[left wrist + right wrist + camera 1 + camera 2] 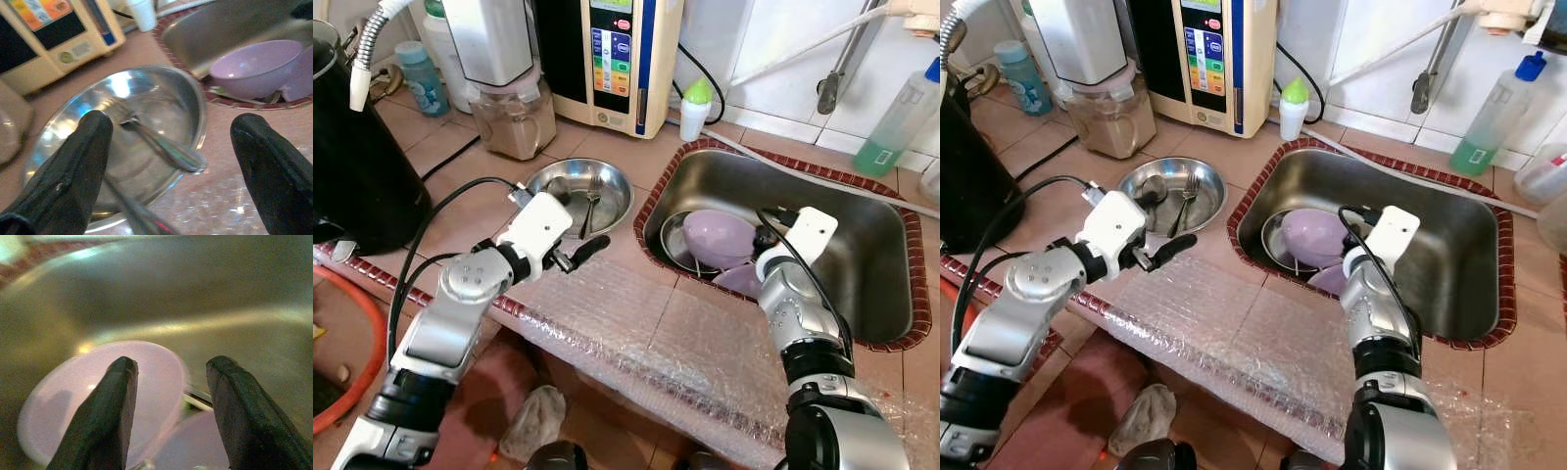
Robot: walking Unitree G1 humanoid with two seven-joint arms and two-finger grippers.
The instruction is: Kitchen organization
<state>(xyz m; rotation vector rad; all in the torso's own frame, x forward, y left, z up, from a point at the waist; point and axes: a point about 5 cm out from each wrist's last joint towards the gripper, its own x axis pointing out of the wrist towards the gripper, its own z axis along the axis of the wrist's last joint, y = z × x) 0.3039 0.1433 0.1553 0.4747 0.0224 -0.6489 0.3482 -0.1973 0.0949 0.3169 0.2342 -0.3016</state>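
— Right gripper [168, 406], where is it?

— Down in the sink [862, 196], fingers spread apart, holding nothing. It hangs just over the purple bowls [720, 238], which are tilted against each other on a steel plate [674, 245] at the sink's left end. A utensil handle shows between them in the right wrist view.

— And the left gripper [171, 161]?

— Over the counter [607, 304], just in front of the steel bowl [607, 191]. Its fingers are wide apart too, empty.

— What is in that bowl?

— A fork [156, 139] lies in it, tines toward the middle, handle reaching to the near rim. A second utensil rests beside it; I cannot tell what kind.

— Where does the bowl stand?

— On the tiled counter, just left of the sink, touching nothing else.

— What else is near?

— Bubble wrap [1234, 333] covers the counter's front edge. Behind the bowl stand a blender [504, 73] and a cream machine [617, 59]. A small white bottle with a green cap [695, 106] stands by the sink's back corner, and a spray bottle [901, 117] at the far right.
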